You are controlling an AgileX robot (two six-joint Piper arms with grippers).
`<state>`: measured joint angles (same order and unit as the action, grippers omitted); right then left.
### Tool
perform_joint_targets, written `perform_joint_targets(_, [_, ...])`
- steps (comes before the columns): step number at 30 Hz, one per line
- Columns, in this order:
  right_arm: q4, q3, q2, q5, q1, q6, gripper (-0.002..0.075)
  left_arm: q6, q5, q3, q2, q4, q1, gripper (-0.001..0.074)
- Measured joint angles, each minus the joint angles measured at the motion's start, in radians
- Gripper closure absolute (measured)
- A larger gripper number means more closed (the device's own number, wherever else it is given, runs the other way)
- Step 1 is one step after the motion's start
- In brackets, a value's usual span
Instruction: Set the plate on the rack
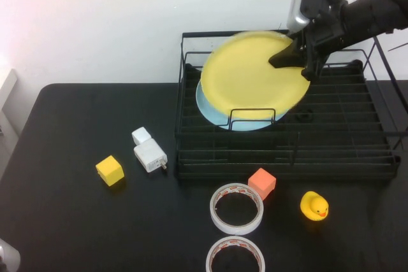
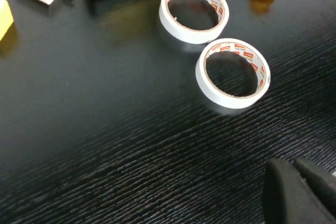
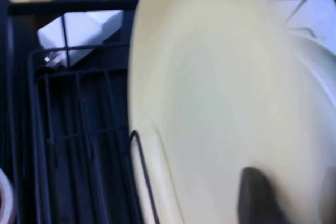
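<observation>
While the right tool (image 1: 298,55) is opening to let go of the yellow plate (image 1: 252,74) at its right rim, the plate stands tilted over the left half of the rack (image 1: 344,157), leaning against a blue plate (image 1: 245,122) behind and below it. Over the table (image 1: 64,221) near two tape rolls (image 2: 232,72), the left tool (image 2: 296,192) hovers high; it is shut on nothing.

yellow plate (image 1: 252,74), black rack (image 1: 331,151), orange cube (image 1: 262,183)
</observation>
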<state>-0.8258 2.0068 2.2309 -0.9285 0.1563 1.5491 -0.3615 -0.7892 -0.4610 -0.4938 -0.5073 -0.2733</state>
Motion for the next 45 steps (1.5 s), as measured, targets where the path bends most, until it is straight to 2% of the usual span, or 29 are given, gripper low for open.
perform_joint_targets(4, [-0.002,0.000,0.000,0.012,0.000,-0.026,0.0365,0.000,-0.001,0.000,0.000,0.000,0.000,0.0736])
perform_joint_targets(9, [0.003,0.000,-0.002,0.020,0.000,-0.097,0.0325,0.000,-0.008,0.000,0.000,0.000,0.000,0.0736])
perform_joint_targets(14, [0.035,0.000,-0.056,0.023,0.000,-0.189,0.0403,0.000,-0.012,0.000,0.000,0.000,0.000,0.0736])
perform_joint_targets(20, [0.060,0.000,-0.194,0.030,-0.002,-0.313,0.0616,0.005,-0.012,0.000,0.000,0.000,0.000,0.0736])
perform_joint_targets(23, [0.060,0.000,-0.271,-0.007,-0.012,-0.380,0.0692,0.026,-0.012,0.000,0.005,0.000,0.000,0.0736])
perform_joint_targets(27, [0.021,0.000,-0.373,-0.128,-0.021,-0.395,0.0718,0.032,0.010,0.010,0.042,0.012,0.000,0.0736])
perform_joint_targets(33, [-0.173,-0.110,-0.541,-0.236,-0.019,-0.319,0.0718,0.090,0.095,0.082,0.147,0.016,0.000,0.0736])
perform_joint_targets(39, [-0.240,-0.360,-0.773,-0.122,-0.019,-0.225,0.0718,0.169,0.123,0.135,0.258,0.018,0.000,0.0736])
perform_joint_targets(45, [-0.283,-0.657,-1.036,0.015,-0.019,-0.113,0.0718,0.179,0.123,0.141,0.280,0.006,0.000,0.0736])
